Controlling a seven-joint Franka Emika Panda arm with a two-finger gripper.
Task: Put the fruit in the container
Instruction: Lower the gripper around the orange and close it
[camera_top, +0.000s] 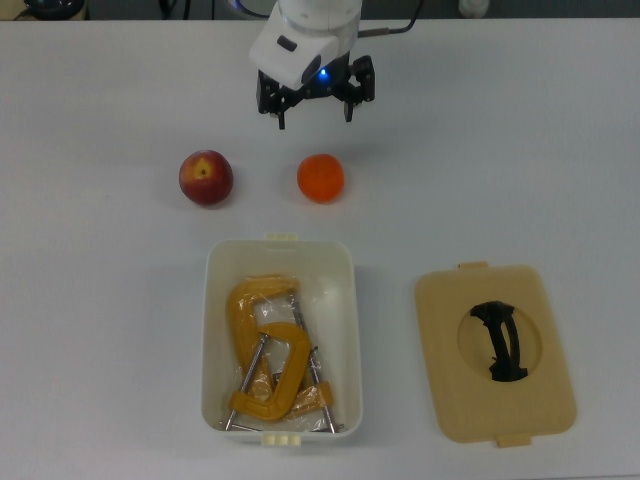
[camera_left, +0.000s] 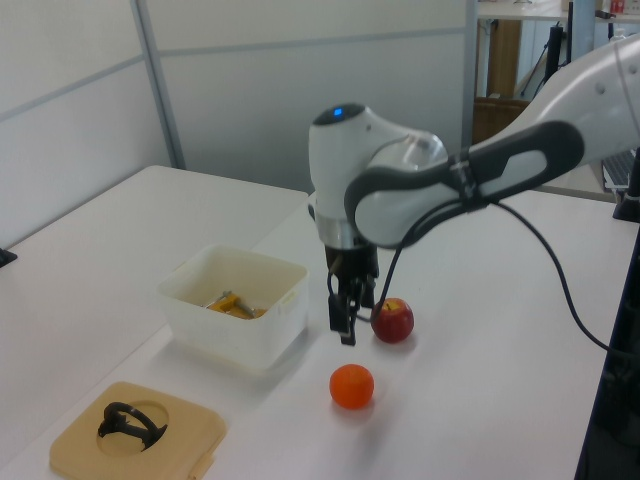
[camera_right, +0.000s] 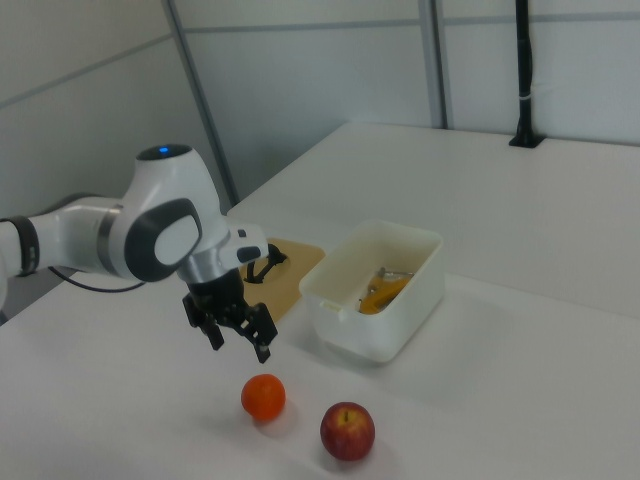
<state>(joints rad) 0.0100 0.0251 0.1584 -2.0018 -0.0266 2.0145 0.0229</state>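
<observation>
Both fruits lie on the bare table, outside the tub. In the top view the orange (camera_top: 320, 178) sits just off the tub's far short end, toward 1 o'clock from it, and the apple (camera_top: 206, 178) lies well apart at the orange's 9 o'clock. The tub (camera_top: 347, 320) is white plastic, rectangular with rounded corners and cream tabs at its short ends, and it already holds yellow clamps (camera_top: 268, 352) with bare steel screws.

We judge ourselves at the first step: reaching for the orange. Our pincer (camera_top: 313, 117) hangs open and empty near the orange's 12 o'clock in the top view; the right view shows it above the fruit, not touching.

The next move calls for coming over the orange's middle, lowering with the fingers astride its widest part, then closing gently. The orange looks smooth, matte and round, so it may roll if nudged off-centre. The apple is glossy dark red with a yellow patch at the stem. The tan lid (camera_top: 440, 370), flat with a black handle, lies at the tub's 3 o'clock, clear of our path.
</observation>
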